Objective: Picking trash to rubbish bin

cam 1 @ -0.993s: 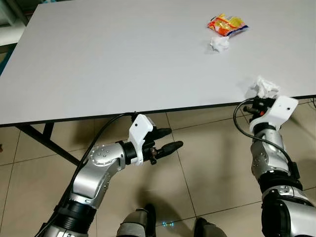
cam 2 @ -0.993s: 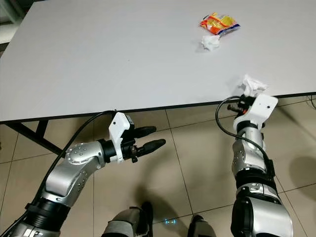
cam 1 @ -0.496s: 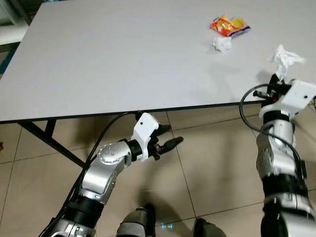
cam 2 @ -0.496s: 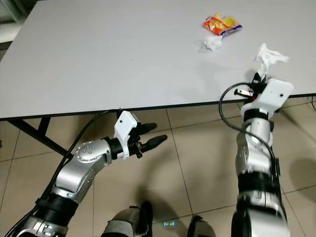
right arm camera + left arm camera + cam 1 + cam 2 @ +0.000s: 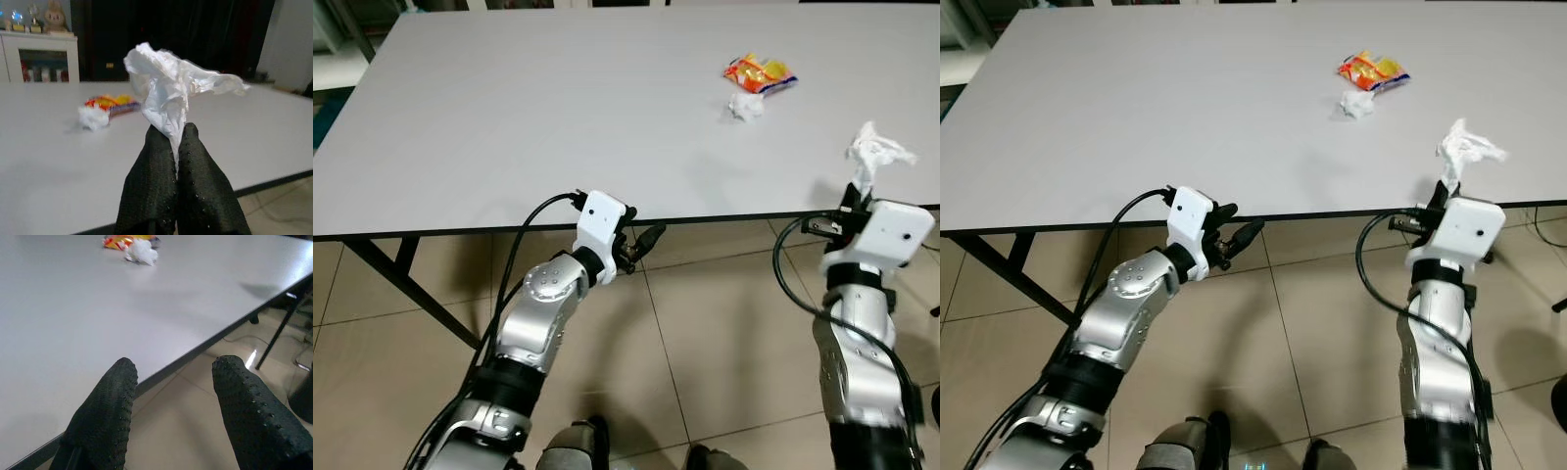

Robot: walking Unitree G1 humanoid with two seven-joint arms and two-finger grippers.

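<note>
Grey counter (image 5: 509, 117) ahead: your right tool (image 5: 177, 142) has lifted the crumpled tissue (image 5: 873, 152), clenched on it (bin unseen); snack wrapper (image 5: 760, 71) and tissue ball (image 5: 744, 106) wait at 1 o'clock; left tool (image 5: 173, 382) released.

A wide grey table (image 5: 538, 108) with a dark edge stood on black metal legs (image 5: 401, 289) over a floor of beige tiles (image 5: 724, 333). Beyond the tabletop, a white cabinet (image 5: 36, 58) held small ornaments on top, against a dark background. Another black table leg (image 5: 276, 335) stood nearby.
</note>
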